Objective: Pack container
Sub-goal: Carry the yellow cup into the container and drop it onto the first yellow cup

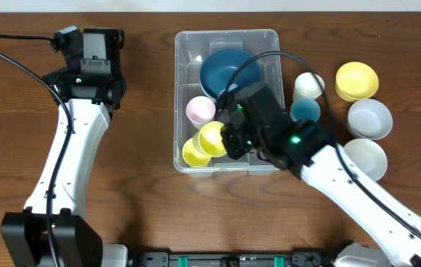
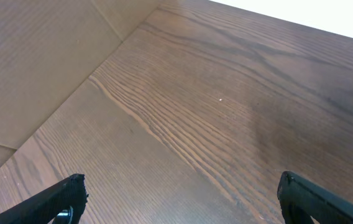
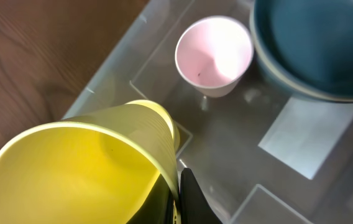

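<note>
The clear container (image 1: 180, 89) stands at the table's middle. Inside it lie a dark blue bowl (image 1: 225, 70), a pink cup (image 1: 200, 110) and a yellow cup (image 1: 192, 152) in the near left corner. My right gripper (image 1: 229, 141) is shut on the rim of a second yellow cup (image 1: 213, 138), held tilted just above that corner. In the right wrist view the held yellow cup (image 3: 83, 174) fills the lower left, pinched at my right gripper (image 3: 178, 186), with the pink cup (image 3: 214, 55), blue bowl (image 3: 319, 50) and container floor (image 3: 238, 143) beyond. My left gripper (image 2: 183, 186) is open over bare wood, far left (image 1: 95, 44).
Right of the container stand a white cup (image 1: 308, 85), a teal cup (image 1: 305, 111), a yellow bowl (image 1: 357, 80) and two white bowls (image 1: 370, 119) (image 1: 365, 157). A brown board (image 2: 33, 56) borders the table in the left wrist view.
</note>
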Motion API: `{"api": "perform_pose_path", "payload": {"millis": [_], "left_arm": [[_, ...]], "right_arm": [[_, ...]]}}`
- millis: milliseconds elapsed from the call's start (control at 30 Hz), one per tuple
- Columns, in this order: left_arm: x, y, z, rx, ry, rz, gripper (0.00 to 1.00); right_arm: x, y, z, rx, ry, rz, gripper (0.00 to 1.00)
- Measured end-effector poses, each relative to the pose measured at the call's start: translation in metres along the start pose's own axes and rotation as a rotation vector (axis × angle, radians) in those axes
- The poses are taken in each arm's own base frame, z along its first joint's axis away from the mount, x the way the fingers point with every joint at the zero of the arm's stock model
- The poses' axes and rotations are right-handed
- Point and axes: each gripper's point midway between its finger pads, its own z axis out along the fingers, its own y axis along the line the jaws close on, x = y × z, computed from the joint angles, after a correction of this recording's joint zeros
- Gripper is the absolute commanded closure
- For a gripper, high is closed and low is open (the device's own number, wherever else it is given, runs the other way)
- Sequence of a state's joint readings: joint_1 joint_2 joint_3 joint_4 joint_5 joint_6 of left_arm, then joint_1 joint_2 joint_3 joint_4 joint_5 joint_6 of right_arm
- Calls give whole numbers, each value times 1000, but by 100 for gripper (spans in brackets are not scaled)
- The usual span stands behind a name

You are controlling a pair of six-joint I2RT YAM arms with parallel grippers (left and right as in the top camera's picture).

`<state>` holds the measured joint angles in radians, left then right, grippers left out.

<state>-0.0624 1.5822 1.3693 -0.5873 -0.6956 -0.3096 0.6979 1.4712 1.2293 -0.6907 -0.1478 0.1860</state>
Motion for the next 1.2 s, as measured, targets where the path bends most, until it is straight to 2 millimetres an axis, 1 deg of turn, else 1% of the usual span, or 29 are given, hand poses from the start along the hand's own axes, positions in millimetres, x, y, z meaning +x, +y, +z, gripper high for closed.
{"api": "perform_pose_path", "payload": {"millis": [100,233,333,533,733,833,1033,1200], "left_arm": [[0,0,0,0,0,0,2],[0,0,0,0,0,0,2],[0,0,0,0,0,0,2],[0,0,0,0,0,0,2],[0,0,0,0,0,0,2],[0,0,0,0,0,0,2],[0,0,0,0,0,0,2],[0,0,0,0,0,0,2]], "right_arm": [[7,1,13,6,39,-6,99],[11,2,23,9,59,-10,99],[9,1,25,9,54,-10,99],[0,5,25,2,15,-24,99],[-2,10,27,-6,5,-40,99],[0,15,34,-12,17,-50,99],[12,11,53,-1,75,-45,99],[12,11,55,-1,78,-45,99]]}}
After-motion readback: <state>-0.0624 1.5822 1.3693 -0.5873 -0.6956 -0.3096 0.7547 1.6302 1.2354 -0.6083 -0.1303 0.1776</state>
